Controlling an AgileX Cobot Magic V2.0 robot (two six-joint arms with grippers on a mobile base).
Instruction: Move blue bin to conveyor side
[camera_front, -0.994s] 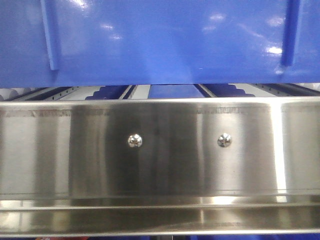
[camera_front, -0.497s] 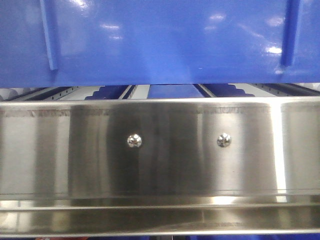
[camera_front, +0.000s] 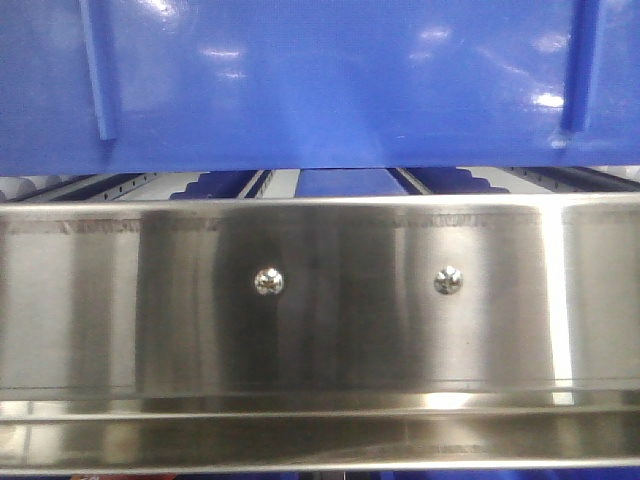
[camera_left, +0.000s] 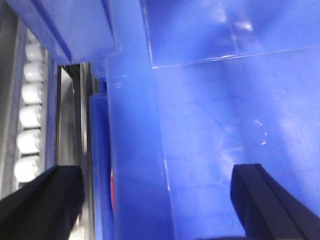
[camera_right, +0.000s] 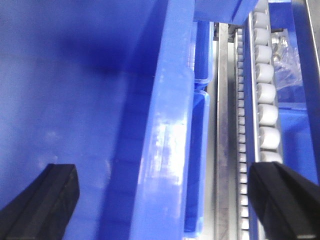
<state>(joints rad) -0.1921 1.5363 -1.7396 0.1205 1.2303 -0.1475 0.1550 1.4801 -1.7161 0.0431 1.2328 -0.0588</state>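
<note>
front view: the blue bin (camera_front: 330, 90) fills the upper part of the picture, its glossy side wall crossed by a thin upright rib (camera_front: 100, 70) near each edge. just below its bottom edge runs the front rail of the shiny steel rack (camera_front: 320, 330), with two screws (camera_front: 268, 282) side by side in it. in the narrow gap between them the rack's slats show, and whether the bin rests on them or hangs just above cannot be told. left wrist view: the camera looks down along the bin's left wall. the left gripper (camera_left: 157, 205) straddles the thick rim (camera_left: 132, 140) with its jaws spread wide. one of its black fingers (camera_left: 45, 205) is outside the bin over the rack, and the other is inside over the bin's floor. neither finger visibly touches the plastic. a row of white rollers (camera_left: 30, 125) runs along the far left edge. right wrist view: the right gripper (camera_right: 165, 205) is posed in mirror fashion over the bin's right wall, released and wide. one of its fingers (camera_right: 45, 200) is inside the bin, and the other is outside above the rollers. the rim passes between them, clear of both.
</note>
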